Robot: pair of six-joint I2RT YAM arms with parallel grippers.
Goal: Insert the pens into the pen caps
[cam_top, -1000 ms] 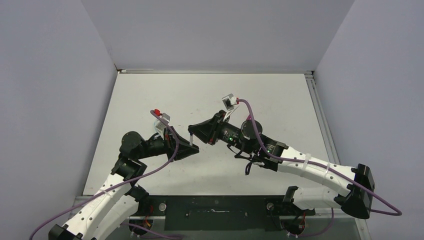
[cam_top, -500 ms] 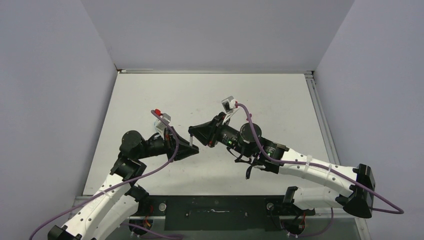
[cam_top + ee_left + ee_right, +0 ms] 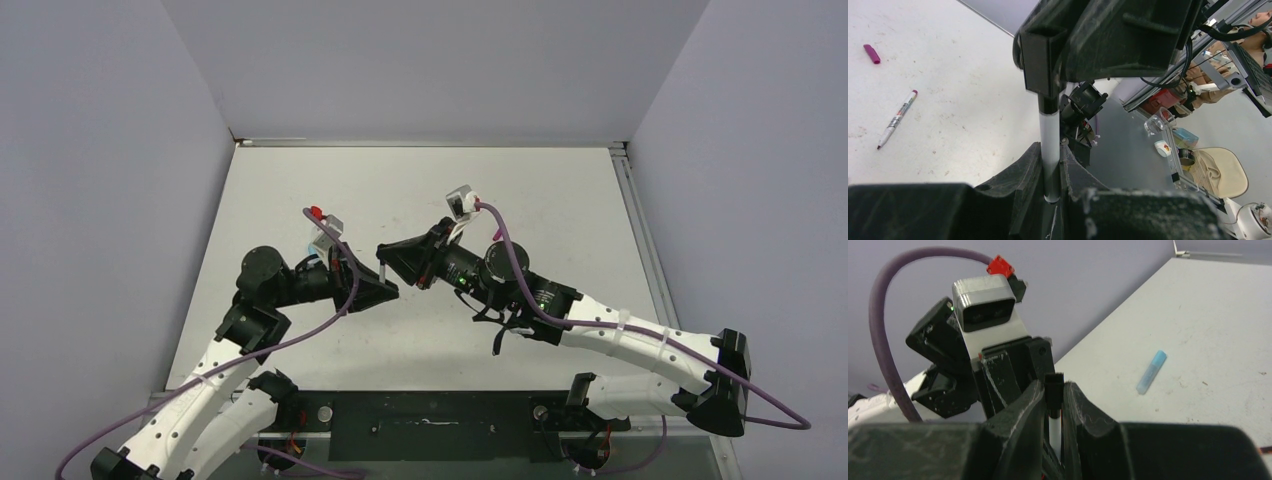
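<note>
We see the black cap point(image 3: 1047, 104) held above the table point(image 3: 963, 75), with the top end of the pale pen point(image 3: 1050, 142) meeting its mouth; how far the pen sits inside we cannot tell. The right gripper point(image 3: 1053, 390) has its fingers closed to a narrow gap around that black cap, pinching it from both sides. The left gripper point(image 3: 1050, 162) faces it from the opposite side, its fingers likewise nearly closed and clamped on the lower part of the pale pen, which stands straight between the two grippers, tip to tip. On the table, well apart from the grippers, we see a second pen point(image 3: 897, 119) with a white body and a red tip lying uncapped, and a small magenta cap point(image 3: 871, 53) lying beyond it with nothing in it. A light-blue cap point(image 3: 1151, 371) lies alone elsewhere on the table.
</note>
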